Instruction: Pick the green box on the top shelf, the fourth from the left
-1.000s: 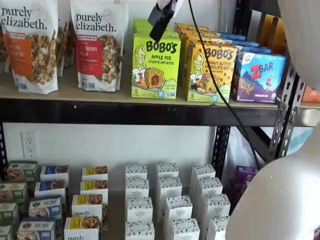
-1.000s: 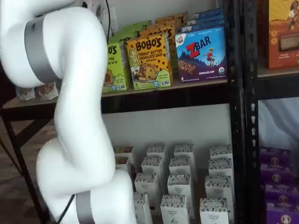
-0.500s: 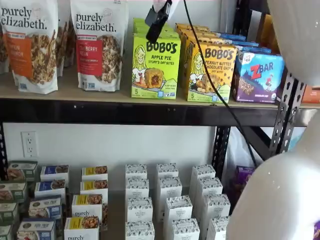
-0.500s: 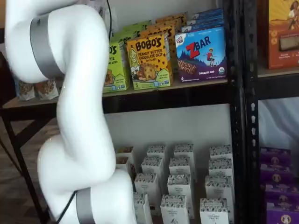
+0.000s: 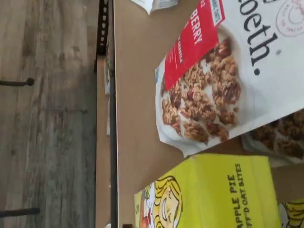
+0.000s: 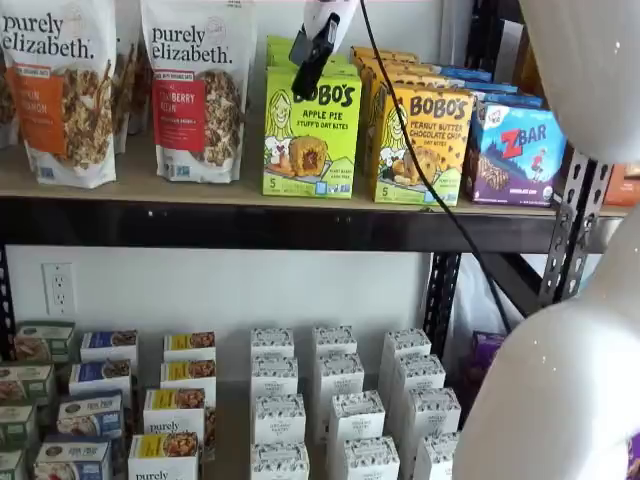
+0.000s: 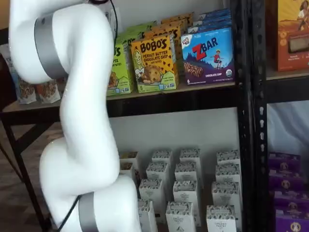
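The green box (image 6: 312, 130) is a lime Bobo's Apple Pie carton standing upright at the front of the top shelf (image 6: 200, 222), with more of its kind behind it. In a shelf view the arm hides its left part (image 7: 119, 67). The wrist view shows its face (image 5: 213, 194) on the tan shelf board (image 5: 137, 95). My gripper (image 6: 310, 75) hangs from above in front of the box's upper edge, fingers slanting down to the left. It is open and holds nothing.
Two Purely Elizabeth granola bags (image 6: 200, 90) stand left of the green box. A yellow Bobo's box (image 6: 420, 145) and a blue Zbar box (image 6: 515, 155) stand to its right. Small white boxes (image 6: 335, 400) fill the lower shelf. My white arm (image 7: 77, 121) blocks much of both shelf views.
The gripper has shifted slightly in front of the green box's top. The arm's big white links have swung a little in both shelf views. No box has moved.
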Motion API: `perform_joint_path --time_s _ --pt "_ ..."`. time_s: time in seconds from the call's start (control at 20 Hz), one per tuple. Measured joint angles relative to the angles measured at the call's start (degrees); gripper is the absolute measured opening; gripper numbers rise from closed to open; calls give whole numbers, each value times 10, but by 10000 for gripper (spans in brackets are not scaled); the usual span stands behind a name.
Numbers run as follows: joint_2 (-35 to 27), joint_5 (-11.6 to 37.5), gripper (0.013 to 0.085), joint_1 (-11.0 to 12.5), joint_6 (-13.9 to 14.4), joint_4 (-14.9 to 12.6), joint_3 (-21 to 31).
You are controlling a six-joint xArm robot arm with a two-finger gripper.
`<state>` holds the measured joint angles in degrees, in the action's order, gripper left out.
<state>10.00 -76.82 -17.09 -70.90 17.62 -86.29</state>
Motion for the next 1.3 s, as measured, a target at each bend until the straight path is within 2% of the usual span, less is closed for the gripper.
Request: perform_joint_path --time_s 0.25,0.5,0.8,1.3 --pt "-9 -15 850 -1 -1 -11 -7" --pt "-28 -55 850 3 -5 -16 -33" --pt "-40 -61 850 8 -9 -22 -48" --pt "-69 -86 850 6 -9 -55 -77"
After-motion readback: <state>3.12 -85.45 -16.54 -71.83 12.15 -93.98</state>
